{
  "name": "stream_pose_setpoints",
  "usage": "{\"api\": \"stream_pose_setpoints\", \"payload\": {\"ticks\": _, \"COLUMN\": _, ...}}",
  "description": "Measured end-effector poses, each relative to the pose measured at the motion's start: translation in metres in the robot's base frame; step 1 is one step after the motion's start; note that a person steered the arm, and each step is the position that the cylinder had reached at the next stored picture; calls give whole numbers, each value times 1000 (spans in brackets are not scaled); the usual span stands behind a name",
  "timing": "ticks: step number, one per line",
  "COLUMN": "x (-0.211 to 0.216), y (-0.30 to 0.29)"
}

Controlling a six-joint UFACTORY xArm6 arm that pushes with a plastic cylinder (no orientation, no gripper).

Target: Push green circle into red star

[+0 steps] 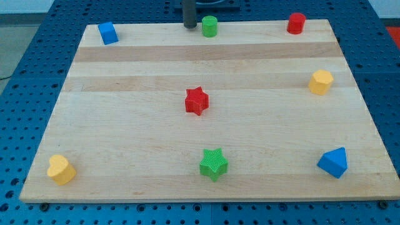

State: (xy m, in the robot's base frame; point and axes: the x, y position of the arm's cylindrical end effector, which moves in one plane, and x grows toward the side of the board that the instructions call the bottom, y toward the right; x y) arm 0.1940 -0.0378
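Observation:
The green circle [209,26] stands at the top edge of the wooden board [125,125], near the middle. The red star [197,100] lies near the board's centre, well below the green circle. My tip [189,26] is at the top edge, just to the left of the green circle, with a small gap between them.
A blue block [108,33] sits at the top left, a red cylinder [296,23] at the top right, a yellow hexagon [320,82] at the right, a blue triangular block [333,162] at the bottom right, a green star [214,164] at the bottom middle, a yellow heart [61,169] at the bottom left.

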Motion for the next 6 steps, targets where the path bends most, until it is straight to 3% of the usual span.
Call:
{"api": "stream_pose_setpoints", "payload": {"ticks": 5, "x": 0, "y": 89}}
{"api": "stream_pose_setpoints", "payload": {"ticks": 6, "x": 18, "y": 111}}
